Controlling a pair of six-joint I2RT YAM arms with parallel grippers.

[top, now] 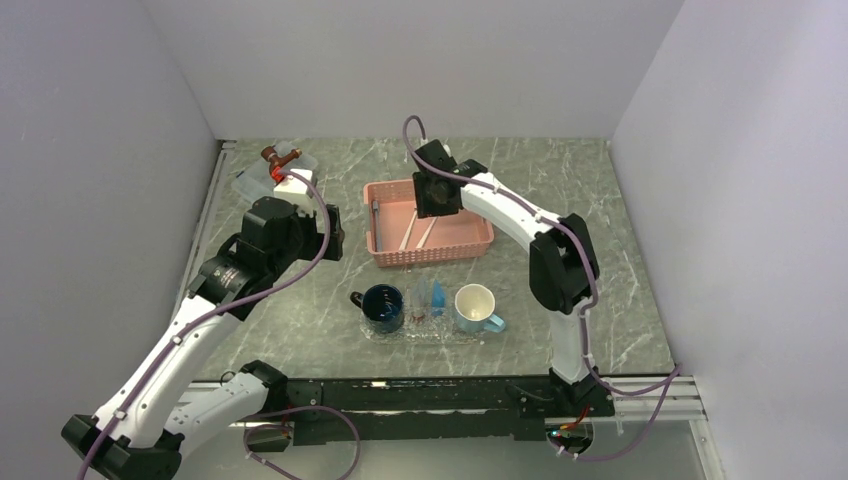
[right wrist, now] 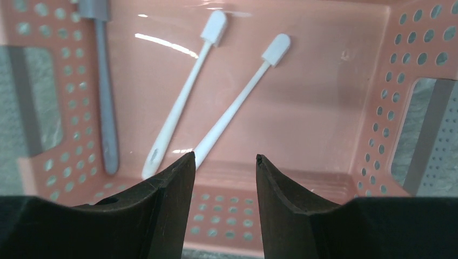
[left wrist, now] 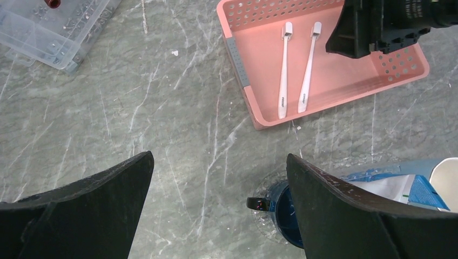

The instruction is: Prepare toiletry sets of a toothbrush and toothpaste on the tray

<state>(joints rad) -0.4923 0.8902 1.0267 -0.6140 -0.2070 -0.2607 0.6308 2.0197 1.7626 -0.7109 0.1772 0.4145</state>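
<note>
Your right gripper [right wrist: 224, 157] hovers, jaws parted and empty, over the toothbrushes [right wrist: 183, 91] in the basket [right wrist: 399, 81]; left gripper [left wrist: 219, 156] spread wide above the counter [left wrist: 108, 108].

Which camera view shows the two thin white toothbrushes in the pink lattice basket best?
The right wrist view: the thin white toothbrushes lie close and large, heads clear. The left wrist view shows both whole but small; the top view shows only faint pale lines.
</note>
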